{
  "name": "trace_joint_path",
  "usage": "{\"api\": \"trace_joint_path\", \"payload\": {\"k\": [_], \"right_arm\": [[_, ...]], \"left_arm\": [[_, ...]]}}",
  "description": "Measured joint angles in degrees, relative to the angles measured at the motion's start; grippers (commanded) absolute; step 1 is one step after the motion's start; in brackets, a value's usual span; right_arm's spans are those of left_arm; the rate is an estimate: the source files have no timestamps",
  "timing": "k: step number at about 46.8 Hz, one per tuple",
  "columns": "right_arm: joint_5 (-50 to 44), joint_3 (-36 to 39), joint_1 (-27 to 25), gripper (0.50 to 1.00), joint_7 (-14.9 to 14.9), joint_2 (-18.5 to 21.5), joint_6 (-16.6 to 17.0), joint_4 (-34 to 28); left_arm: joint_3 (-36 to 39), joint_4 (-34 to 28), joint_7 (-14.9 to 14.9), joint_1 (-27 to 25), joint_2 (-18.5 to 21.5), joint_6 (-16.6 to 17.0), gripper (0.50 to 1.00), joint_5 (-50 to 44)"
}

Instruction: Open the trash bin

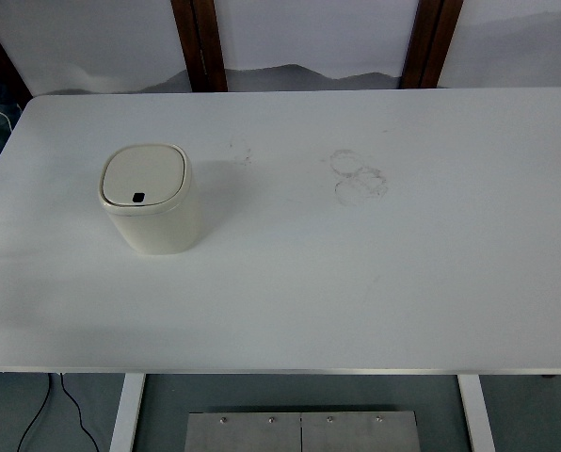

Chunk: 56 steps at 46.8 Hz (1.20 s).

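A small cream trash bin [153,202] stands upright on the left half of the white table [356,282]. Its flat lid [144,175] is closed, with a small dark button [137,198] at the lid's near edge. Neither of my arms nor hands shows anywhere in the head view.
Faint grey ring marks [359,175] stain the table at the centre back. Two dark wooden posts [200,42] stand behind the far edge. A black cable [45,414] hangs below the table's near left corner.
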Motion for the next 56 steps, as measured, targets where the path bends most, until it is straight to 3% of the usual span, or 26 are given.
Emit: {"api": "trace_joint_path", "payload": {"k": [38,49,56], "right_arm": [[0.0,0.0,0.0,0.995,0.0,0.0,0.0,0.0],[0.0,0.0,0.0,0.995,0.0,0.0,0.0,0.0],[0.0,0.0,0.0,0.995,0.0,0.0,0.0,0.0]], "left_arm": [[0.1,-0.1,0.1,-0.3,0.6,0.0,1.000,0.1],[0.1,-0.5,0.8,-2.5,1.2,0.0,1.000,0.5],[0.3,-3.1,0.9,-3.7,3.3,2.7,1.000,1.4]]}}
